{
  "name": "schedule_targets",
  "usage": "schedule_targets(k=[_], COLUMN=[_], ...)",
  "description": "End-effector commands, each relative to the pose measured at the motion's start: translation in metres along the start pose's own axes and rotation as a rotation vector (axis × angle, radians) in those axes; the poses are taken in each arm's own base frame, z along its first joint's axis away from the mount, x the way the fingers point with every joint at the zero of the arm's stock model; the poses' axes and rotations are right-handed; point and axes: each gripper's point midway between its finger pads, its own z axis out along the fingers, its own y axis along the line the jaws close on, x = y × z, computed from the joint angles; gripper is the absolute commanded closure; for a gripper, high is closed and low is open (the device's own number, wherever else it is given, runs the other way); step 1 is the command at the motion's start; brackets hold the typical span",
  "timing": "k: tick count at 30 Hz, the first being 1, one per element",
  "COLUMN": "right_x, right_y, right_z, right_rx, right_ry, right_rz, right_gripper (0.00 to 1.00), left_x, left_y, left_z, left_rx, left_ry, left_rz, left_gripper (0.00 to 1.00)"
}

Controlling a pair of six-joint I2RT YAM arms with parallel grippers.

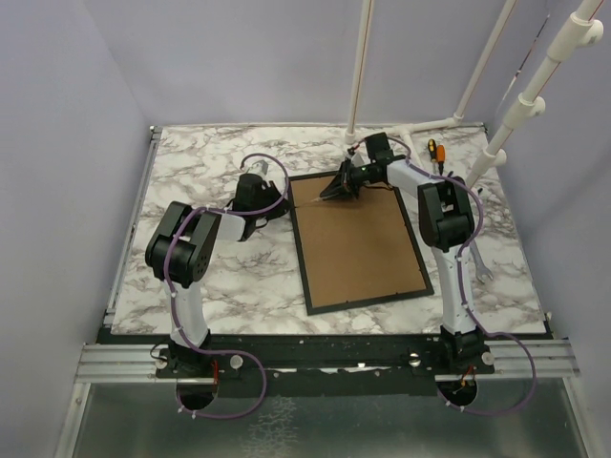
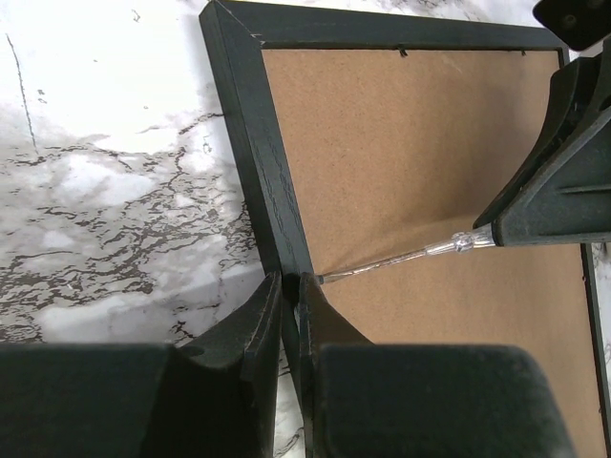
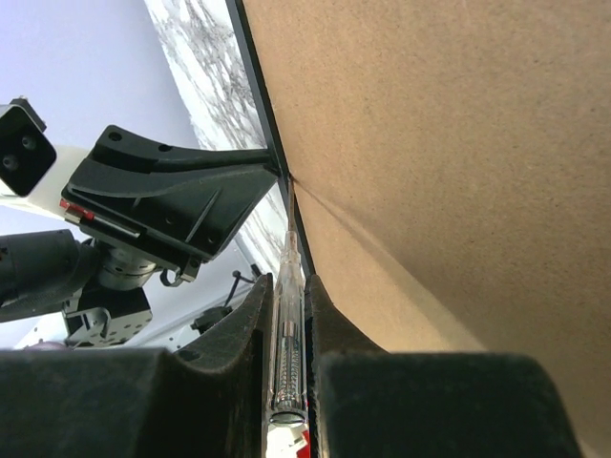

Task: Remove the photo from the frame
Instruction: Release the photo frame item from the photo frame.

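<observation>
left claw [image 2: 291, 284] — clamped on black border of large rectangular brown-backed frame [image 1: 361, 246], lying back-up | right claw [image 3: 289, 286] — clamped on thin clear-handled tool [image 3: 288, 358], tip at frame's inner edge just beside left claw

Left arm [image 1: 186, 253] is folded at the elbow, forearm running out toward 2 o'clock. The left gripper [image 2: 291, 286] points to 3 o'clock, low at table level, its fingers [image 2: 256, 320] pinched tight on the edge of the frame [image 2: 267, 181]. Right arm [image 1: 447, 219] stands tall, reaching to 12 o'clock, and the wrist bends round toward 9. Right gripper [image 3: 289, 286] is tilted down, jaws nearly together around a thin clear-handled tool [image 3: 288, 343]. The two grippers face each other, tips close but apart.
</observation>
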Motion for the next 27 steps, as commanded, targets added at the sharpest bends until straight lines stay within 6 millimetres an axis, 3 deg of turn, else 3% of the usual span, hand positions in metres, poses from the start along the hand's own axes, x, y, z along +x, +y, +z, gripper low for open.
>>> schedule_targets(k=[1, 11, 27], right_x=[0.033, 0.041, 0.083], right_y=[0.011, 0.028, 0.060], right_z=[0.031, 0.029, 0.038], right_rx=[0.055, 0.188, 0.284], right_ry=[0.084, 0.047, 0.041], right_rz=[-0.029, -0.111, -0.205], right_gripper=[0.99, 0.99, 0.99], left_x=[0.026, 0.036, 0.062], left_y=[-0.010, -0.028, -0.058], left_z=[0.006, -0.001, -0.008], left_rx=[0.052, 0.075, 0.095], left_ry=[0.077, 0.082, 0.088], left_rz=[-0.009, -0.016, -0.051], left_gripper=[0.89, 0.90, 0.92])
